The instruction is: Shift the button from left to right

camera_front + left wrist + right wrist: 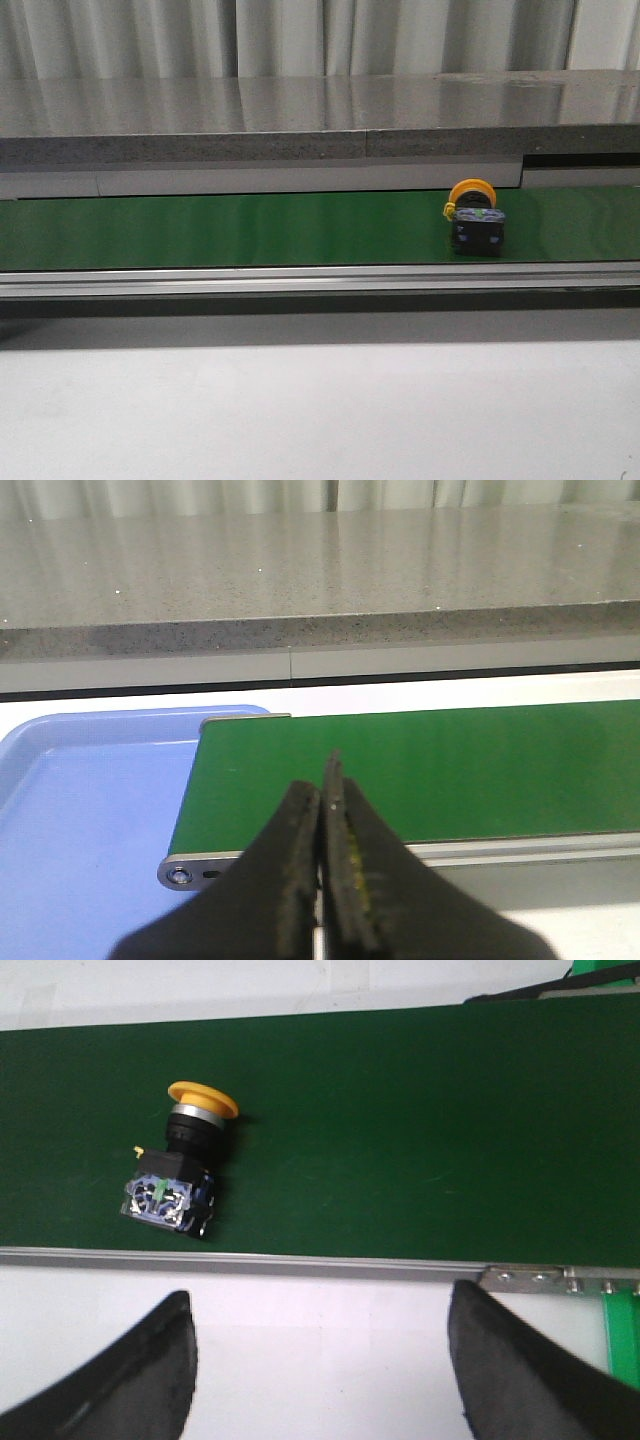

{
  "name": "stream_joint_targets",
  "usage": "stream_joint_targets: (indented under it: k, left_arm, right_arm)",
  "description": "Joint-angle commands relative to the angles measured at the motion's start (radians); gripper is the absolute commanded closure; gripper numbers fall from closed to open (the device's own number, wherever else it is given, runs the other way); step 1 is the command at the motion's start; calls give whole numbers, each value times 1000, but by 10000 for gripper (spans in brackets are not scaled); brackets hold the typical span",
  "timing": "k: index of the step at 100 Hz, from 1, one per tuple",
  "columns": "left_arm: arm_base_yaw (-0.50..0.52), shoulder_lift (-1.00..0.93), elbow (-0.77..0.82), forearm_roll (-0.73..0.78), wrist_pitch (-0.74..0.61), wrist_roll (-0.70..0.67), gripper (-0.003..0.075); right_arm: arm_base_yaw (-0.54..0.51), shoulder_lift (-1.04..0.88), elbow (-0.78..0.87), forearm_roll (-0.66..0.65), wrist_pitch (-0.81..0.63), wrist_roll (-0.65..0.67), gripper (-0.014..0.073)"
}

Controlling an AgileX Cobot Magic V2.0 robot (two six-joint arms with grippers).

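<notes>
The button [475,220], an orange-yellow cap on a black body with bluish-green marks, lies on the green belt [250,228] toward its right part. In the right wrist view the button [180,1165] lies on its side on the belt [420,1130]. My right gripper [318,1305] is open and empty over the white table, short of the belt and off to one side of the button. My left gripper [325,785] is shut and empty, in front of the belt's left end [420,770]. Neither gripper shows in the front view.
A blue tray [80,810] sits beside the belt's left end. A silver rail [320,280] edges the belt's near side, with the white table [320,410] in front. A grey stone ledge [300,115] runs behind the belt. A green part [620,1335] stands at the belt's right end.
</notes>
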Motion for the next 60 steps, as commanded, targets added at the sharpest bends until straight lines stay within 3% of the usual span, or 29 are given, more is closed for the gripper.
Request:
stream_joint_targets:
  k: [1, 31, 60]
  left_arm:
    - [-8, 15, -27, -7, -64, -3, 741]
    - [-8, 15, -27, -7, -64, -3, 741]
    - [-8, 15, -27, -7, -64, -3, 741]
  right_arm:
    - [12, 30, -54, 13, -63, -8, 62]
    - [88, 192, -117, 13, -147, -22, 62]
    - [91, 314, -147, 13, -195, -32, 62]
